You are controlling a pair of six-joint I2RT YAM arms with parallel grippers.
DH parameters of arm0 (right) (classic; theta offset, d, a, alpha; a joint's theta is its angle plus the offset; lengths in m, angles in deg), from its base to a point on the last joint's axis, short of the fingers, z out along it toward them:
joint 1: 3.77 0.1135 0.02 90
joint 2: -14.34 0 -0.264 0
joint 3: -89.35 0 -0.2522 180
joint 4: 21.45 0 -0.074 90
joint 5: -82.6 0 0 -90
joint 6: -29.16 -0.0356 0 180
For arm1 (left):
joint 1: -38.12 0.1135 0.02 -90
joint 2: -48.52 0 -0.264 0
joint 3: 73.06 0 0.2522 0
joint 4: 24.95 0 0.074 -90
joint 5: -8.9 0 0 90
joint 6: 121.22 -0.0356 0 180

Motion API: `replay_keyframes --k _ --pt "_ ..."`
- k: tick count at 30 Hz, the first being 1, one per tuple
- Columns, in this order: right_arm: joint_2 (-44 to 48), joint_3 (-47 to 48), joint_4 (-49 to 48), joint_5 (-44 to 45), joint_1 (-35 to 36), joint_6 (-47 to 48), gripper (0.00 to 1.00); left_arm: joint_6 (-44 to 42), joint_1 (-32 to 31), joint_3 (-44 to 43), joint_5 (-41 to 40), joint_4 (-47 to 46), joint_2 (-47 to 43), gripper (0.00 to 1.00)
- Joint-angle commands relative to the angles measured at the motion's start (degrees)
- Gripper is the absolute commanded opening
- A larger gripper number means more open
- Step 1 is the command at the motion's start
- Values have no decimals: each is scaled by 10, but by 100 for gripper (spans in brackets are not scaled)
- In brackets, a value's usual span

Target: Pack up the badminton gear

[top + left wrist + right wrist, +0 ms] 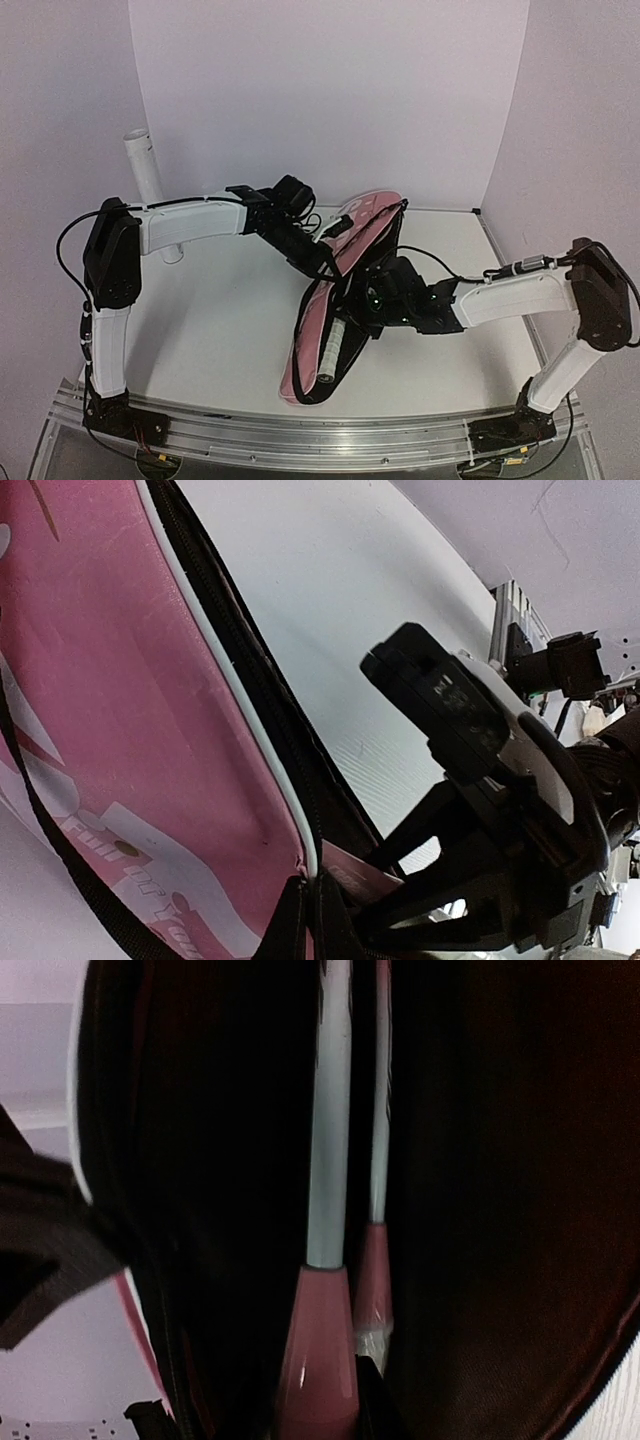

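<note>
The long pink bag (362,216) lies on its edge, mouth open toward the right. My left gripper (322,250) is shut on its upper piped edge, seen pinched between the fingers in the left wrist view (310,912). My right gripper (362,303) reaches into the bag's mouth, shut on a racket. That racket's white handle (328,352) sticks out toward the bag's near end. The right wrist view shows two pale racket shafts (328,1110) side by side in the dark bag, with the gripper (335,1415) at the nearer one's cone. Both racket heads are hidden. No shuttlecocks are in view.
The tall white tube (146,178) stands at the back left by the wall. The bag's black strap (300,385) loops at its near end. In the left wrist view the right arm (480,740) looms close beside the bag (130,730). The table's right wall (495,235) is near.
</note>
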Motion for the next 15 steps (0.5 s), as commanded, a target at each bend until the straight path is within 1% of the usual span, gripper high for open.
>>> replay_keyframes --k 1,3,7,10,12,15 --pt "-33 64 -40 121 -2 61 0 5 -5 14 54 0 -42 0" --pt "-60 89 -18 124 -2 88 0 17 -5 23 64 -2 -44 0" --pt "-97 111 -6 116 -2 102 3 38 -3 35 70 -8 -45 0" --pt "-95 104 14 122 -1 132 3 41 5 33 58 -6 -48 0" --pt "-87 87 22 135 -1 132 4 43 13 36 51 -3 -50 0" --pt "-93 92 31 146 0 127 12 56 18 43 64 -8 -52 0"
